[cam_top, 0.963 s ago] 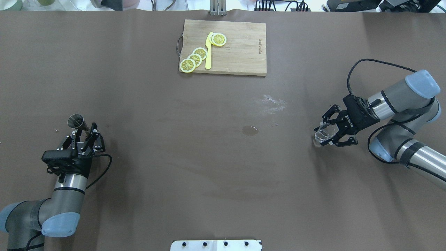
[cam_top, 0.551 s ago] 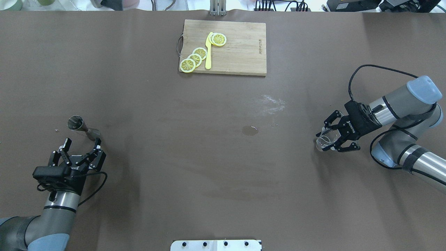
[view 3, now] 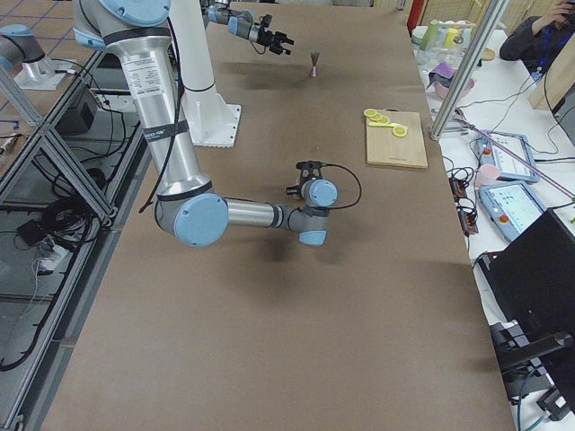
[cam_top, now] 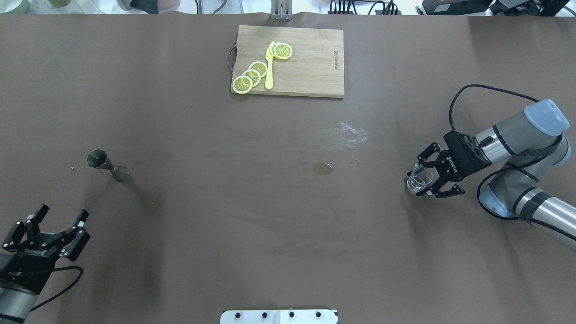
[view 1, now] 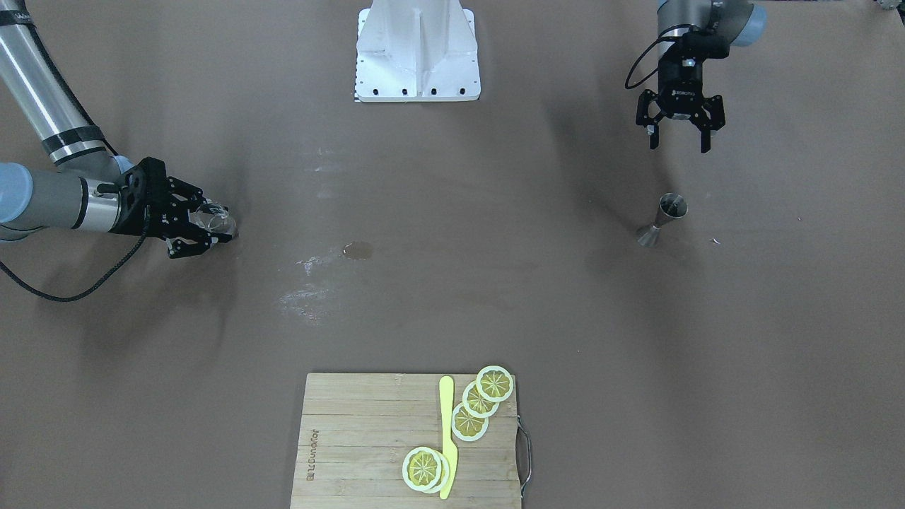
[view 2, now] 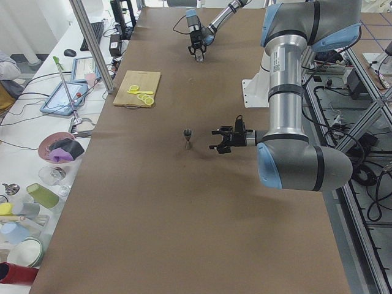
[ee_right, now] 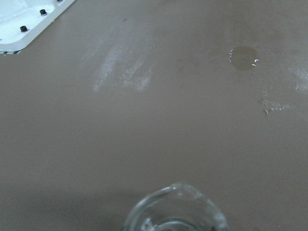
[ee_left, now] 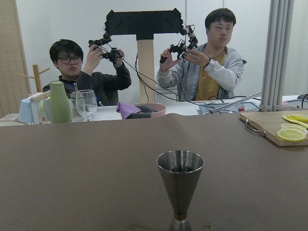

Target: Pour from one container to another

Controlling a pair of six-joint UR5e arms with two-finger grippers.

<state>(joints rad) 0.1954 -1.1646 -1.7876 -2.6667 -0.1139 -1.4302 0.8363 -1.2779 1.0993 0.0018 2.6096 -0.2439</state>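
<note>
At the lower left of the overhead view, the left pincer (cam_top: 63, 211) is hanging released, well apart from the steel jigger (cam_top: 104, 163) that is standing upright on the tabletop (cam_top: 270, 216). At the middle right, the right pincer (cam_top: 416, 183) is grasping the glass tumbler (cam_top: 419, 177).

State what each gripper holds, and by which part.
Right gripper clasps the glass tumbler by its side walls; left gripper, open, holds nothing.

One jigger (cam_top: 102, 161), one glass tumbler (cam_top: 419, 178), one cutting board (cam_top: 310, 63) and one yellow knife (cam_top: 269, 67) sit on the counter (cam_top: 225, 202). The lemon slices (cam_top: 258, 68) number at least four, some overlapping.
</note>
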